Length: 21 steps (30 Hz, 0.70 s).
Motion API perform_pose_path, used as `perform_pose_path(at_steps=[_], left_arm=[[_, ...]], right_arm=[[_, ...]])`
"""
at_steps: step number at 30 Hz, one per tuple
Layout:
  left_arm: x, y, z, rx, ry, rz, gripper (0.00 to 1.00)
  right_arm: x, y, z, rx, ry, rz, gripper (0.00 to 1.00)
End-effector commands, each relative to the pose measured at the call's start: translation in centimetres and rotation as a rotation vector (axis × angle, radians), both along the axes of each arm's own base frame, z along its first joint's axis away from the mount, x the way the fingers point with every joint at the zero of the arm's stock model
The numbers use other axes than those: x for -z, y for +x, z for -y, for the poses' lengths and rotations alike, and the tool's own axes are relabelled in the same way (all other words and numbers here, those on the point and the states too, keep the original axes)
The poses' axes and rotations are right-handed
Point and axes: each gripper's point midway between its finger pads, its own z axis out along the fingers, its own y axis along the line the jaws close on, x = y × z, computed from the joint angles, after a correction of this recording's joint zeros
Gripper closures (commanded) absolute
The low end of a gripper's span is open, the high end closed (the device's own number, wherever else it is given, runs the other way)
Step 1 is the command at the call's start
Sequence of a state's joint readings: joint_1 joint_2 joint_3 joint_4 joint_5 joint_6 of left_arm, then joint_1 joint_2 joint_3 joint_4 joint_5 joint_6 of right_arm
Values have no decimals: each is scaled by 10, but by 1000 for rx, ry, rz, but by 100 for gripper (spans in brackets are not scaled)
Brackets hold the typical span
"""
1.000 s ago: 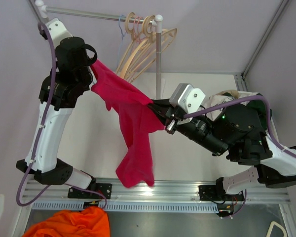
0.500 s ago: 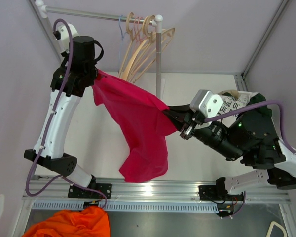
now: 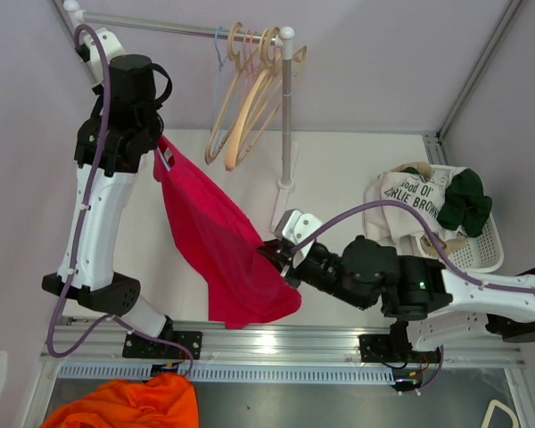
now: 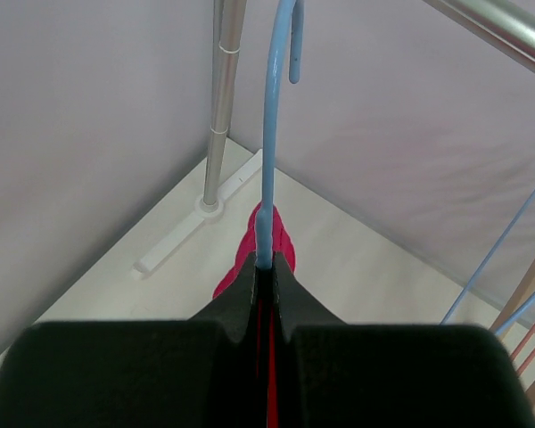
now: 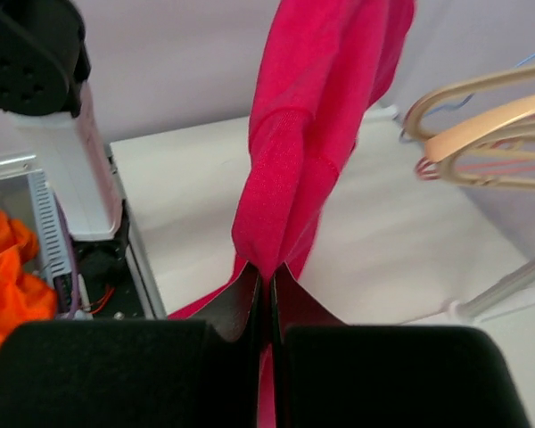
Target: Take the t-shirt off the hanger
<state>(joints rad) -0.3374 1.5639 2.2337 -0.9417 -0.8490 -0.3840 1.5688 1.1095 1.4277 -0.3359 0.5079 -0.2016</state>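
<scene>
A red t-shirt point(image 3: 218, 250) hangs from a light blue hanger point(image 4: 269, 143) and drapes down to the table's near edge. My left gripper point(image 3: 160, 143) point(image 4: 266, 267) is shut on the hanger's neck, just below its hook, and holds it up left of the rack. My right gripper point(image 3: 275, 256) point(image 5: 266, 267) is shut on a fold of the red t-shirt point(image 5: 312, 134) low at its right edge. The hanger's arms are mostly hidden inside the shirt.
A clothes rail point(image 3: 187, 29) with several wooden hangers point(image 3: 250, 89) and its upright pole point(image 3: 285, 116) stands at the back. A white basket point(image 3: 481, 245) of clothes sits at the right. An orange garment point(image 3: 129, 406) lies below the near rail.
My right gripper has swung left and down toward the near edge, pulling the shirt's lower part with it. The shirt now hangs narrower and steeper. My left gripper shifted slightly left.
</scene>
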Motion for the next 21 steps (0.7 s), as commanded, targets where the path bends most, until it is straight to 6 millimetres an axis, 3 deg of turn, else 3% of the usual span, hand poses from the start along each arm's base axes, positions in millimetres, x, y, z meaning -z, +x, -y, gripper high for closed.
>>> perform_pose_path(at_steps=[1,4,5,8,9,14,18,19,21], left_arm=[[-20,-3,-7,-7,-4,51,99],[-23,-8,1,38,-38,58,99],[-25,-11,3,51,-38,62,99],[-35,-31,10,98,-25,61,99],[-37,-40,14,119,-40,66,99],[-28,-72,28,245,-98,36,99],[-2,-95,40,343,-109,-21,99],[-8,-109,37,369,-119,5,99],[-5,-120,36,400,-107,-2,99]], right_arm=[[-2,-15,-16,-75,98,-109,100],[22,-4,-23,-32,80,-148,100],[27,10,-21,1,80,-155,100],[44,31,-28,8,71,-196,100],[51,49,-29,45,62,-206,100],[51,78,-44,87,60,-193,100],[50,92,-57,88,57,-202,100],[53,100,-62,97,49,-207,100],[60,103,-69,88,36,-226,100]])
